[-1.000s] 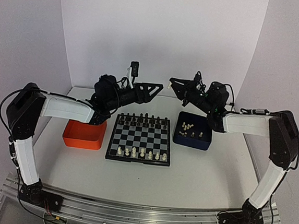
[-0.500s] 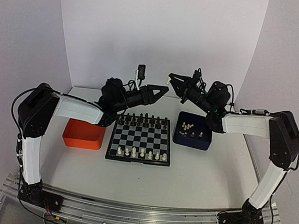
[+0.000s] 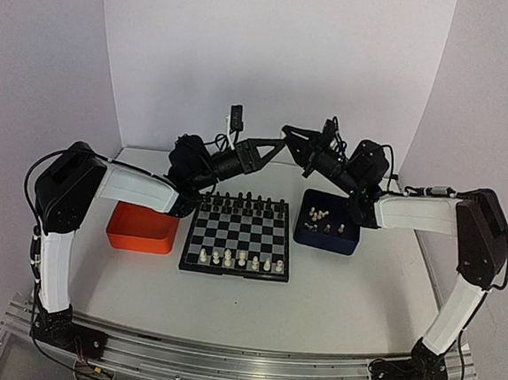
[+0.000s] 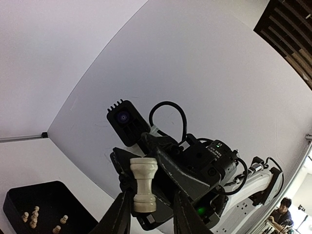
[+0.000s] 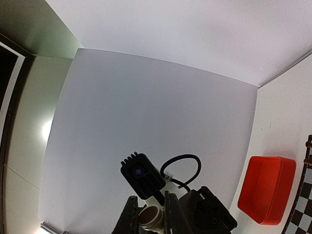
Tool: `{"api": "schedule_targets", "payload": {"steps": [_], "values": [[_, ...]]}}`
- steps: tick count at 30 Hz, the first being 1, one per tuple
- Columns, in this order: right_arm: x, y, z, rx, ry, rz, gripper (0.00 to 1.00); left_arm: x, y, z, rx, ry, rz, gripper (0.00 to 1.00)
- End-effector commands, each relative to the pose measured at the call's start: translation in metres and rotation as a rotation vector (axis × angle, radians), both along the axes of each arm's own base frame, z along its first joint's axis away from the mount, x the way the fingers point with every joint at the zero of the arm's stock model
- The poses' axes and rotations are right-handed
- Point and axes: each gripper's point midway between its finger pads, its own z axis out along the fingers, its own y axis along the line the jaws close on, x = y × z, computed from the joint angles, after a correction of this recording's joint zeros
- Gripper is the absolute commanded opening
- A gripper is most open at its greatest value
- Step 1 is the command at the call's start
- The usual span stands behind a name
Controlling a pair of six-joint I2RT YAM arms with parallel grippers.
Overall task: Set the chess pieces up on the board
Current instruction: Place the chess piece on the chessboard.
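Observation:
A cream-white chess piece [image 4: 144, 187] hangs in mid-air above the far edge of the board [image 3: 233, 272], where my two grippers meet. My right gripper [image 5: 150, 217] is shut on it; its round base shows end-on between the fingers. My left gripper [image 4: 148, 214] is open, with its jaws on either side of the piece's lower end and a gap on the right side. In the top view the left gripper [image 3: 274, 145] and right gripper [image 3: 287, 133] touch tip to tip. Several cream pieces [image 3: 230, 259] stand on the board's near rows.
Black pieces [image 3: 240, 198] line the board's far row. A dark blue tray [image 3: 325, 238] right of the board holds several loose cream pieces [image 3: 321, 216]; it also shows in the left wrist view [image 4: 44, 200]. An orange tray [image 3: 142, 234] sits left of the board.
My left arm has reached up and to the right, and its gripper now meets the right gripper. My right gripper has moved a little left and up with the piece.

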Motion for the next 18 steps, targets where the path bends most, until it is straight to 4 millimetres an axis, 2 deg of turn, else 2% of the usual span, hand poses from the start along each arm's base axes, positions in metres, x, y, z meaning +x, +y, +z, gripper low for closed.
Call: {"api": "schedule_targets", "payload": {"steps": [1, 13, 18], "values": [[-0.0102, -0.0013, 0.0214, 0.049, -0.069, 0.012, 0.04, -0.0067, 0.003, 0.0133, -0.06, -0.031, -0.013, 0.27], [-0.0126, 0.0007, 0.0199, 0.048, -0.069, 0.028, 0.04, -0.0076, 0.0059, 0.0167, -0.089, -0.03, -0.009, 0.18], [-0.0157, 0.0034, 0.0203, 0.046, -0.074, 0.042, 0.04, -0.0061, 0.0073, 0.0168, -0.092, -0.021, 0.002, 0.09]]}}
